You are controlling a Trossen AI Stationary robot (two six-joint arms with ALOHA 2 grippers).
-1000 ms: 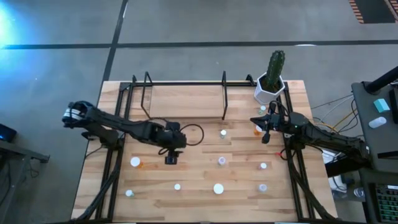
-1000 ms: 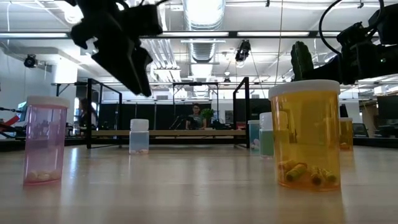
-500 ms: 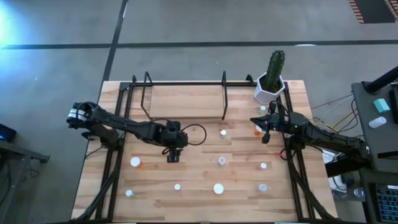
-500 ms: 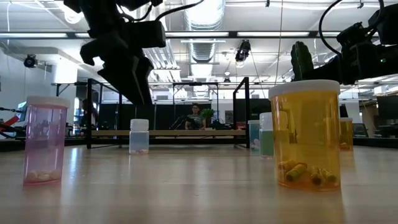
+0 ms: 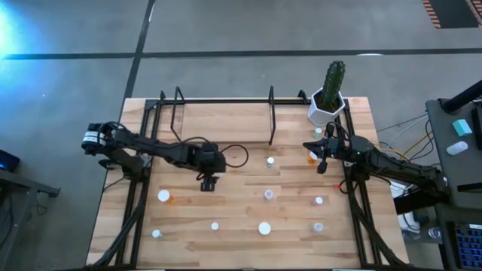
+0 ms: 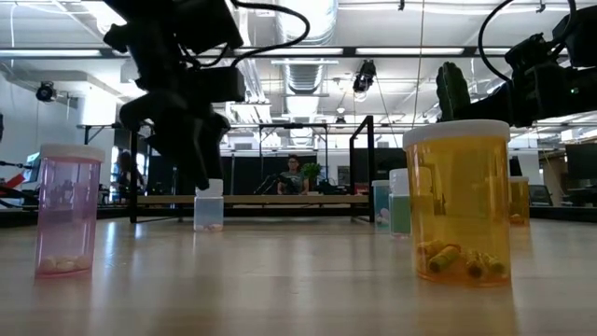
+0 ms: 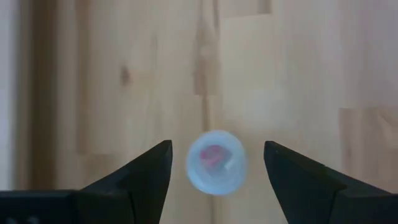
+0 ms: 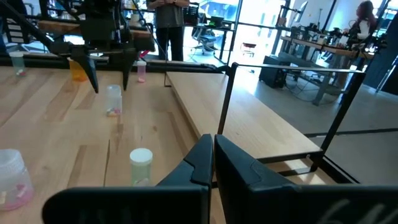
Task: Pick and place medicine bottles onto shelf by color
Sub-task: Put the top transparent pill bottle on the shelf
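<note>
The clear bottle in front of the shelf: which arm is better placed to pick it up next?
The left. Its gripper hangs open directly above the clear bottle, one finger on each side. The right gripper is shut and waits near the cactus pot.

Bright even ceiling strip lights, blue glare on the floor (image 5: 15,30), my left wrist view blurred, soft shadows.
</note>
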